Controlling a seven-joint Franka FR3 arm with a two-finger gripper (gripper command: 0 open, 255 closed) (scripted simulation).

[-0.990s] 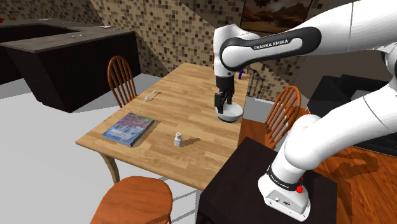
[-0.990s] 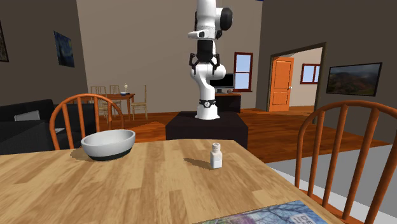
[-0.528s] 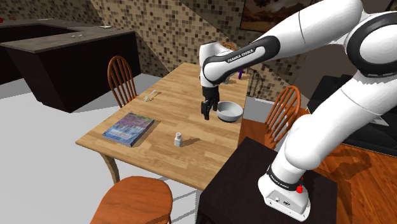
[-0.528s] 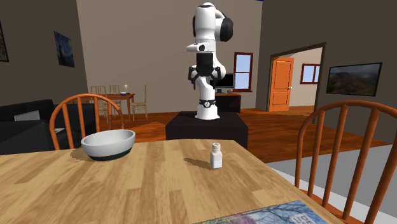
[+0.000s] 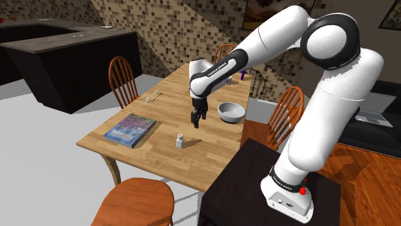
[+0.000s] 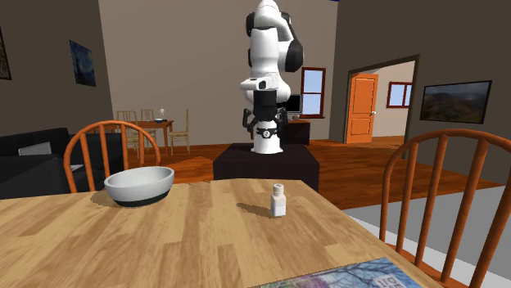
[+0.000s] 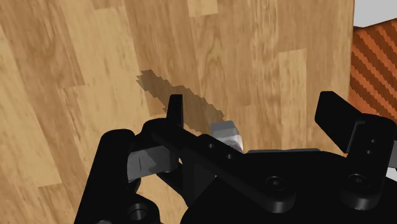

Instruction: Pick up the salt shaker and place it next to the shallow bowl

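Note:
The salt shaker (image 5: 180, 140), small and white with a grey cap, stands upright on the wooden table (image 5: 160, 112) near its front edge. It shows again as the salt shaker (image 6: 279, 200) and between the fingers' bases as the salt shaker (image 7: 227, 133). The shallow bowl (image 5: 231, 112), white over a dark base, rests near the table's edge by the stand; it is the bowl (image 6: 139, 185) too. My gripper (image 5: 196, 119) hangs open above the table between bowl and shaker, empty. Its fingers (image 7: 175, 111) stand wide apart around the gripper (image 7: 253, 114). In the second exterior view the gripper (image 6: 264, 129) points down.
A blue book (image 5: 132, 130) lies on the table toward the shoulder view's left. Wooden chairs (image 5: 122, 77) (image 5: 286, 115) (image 5: 135, 202) stand around the table. A small pale item (image 5: 154, 97) lies at the far left edge. The dark stand (image 5: 250, 180) abuts the table.
The arm has swung from above the bowl toward the shoulder view's left and down, nearer the shaker. The fingers stayed open; shaker and bowl have not moved.

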